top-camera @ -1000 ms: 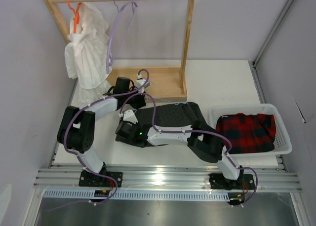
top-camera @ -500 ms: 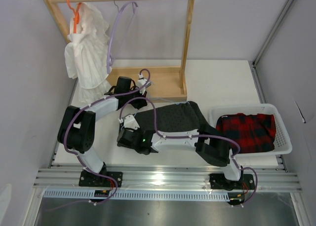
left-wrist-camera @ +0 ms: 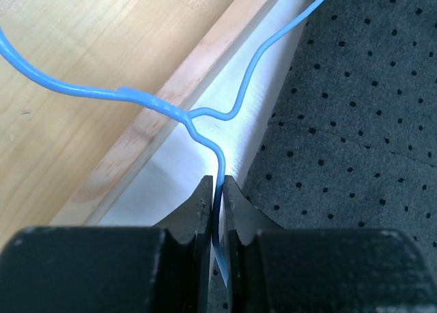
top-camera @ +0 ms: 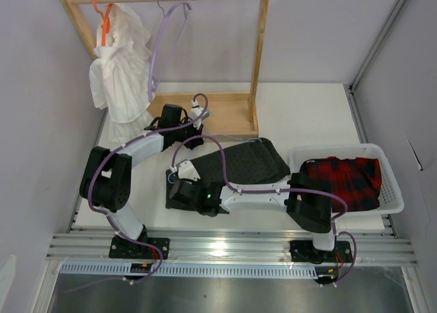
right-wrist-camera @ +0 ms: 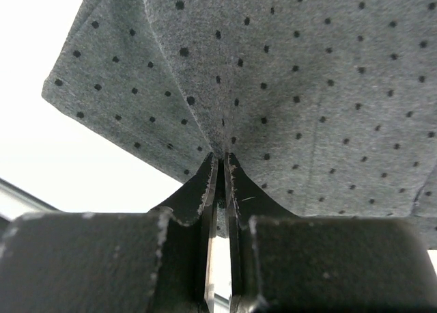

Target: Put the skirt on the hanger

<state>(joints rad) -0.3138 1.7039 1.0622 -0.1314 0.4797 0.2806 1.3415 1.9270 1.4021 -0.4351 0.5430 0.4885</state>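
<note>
Surface (top-camera: 307, 115) carries the skirt (top-camera: 252, 164), spread out with one fold pinched in the right end effector (right-wrist-camera: 220, 159), whose jaws are clamped tight on the cloth. The hanger (left-wrist-camera: 193, 118) lies at the skirt's edge, one of its arms clamped in the left end effector (left-wrist-camera: 217, 183). Both are gripped, but the skirt is not yet on the hanger.

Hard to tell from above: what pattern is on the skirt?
The skirt is grey with small dark dots, clearest in the right wrist view.
</note>
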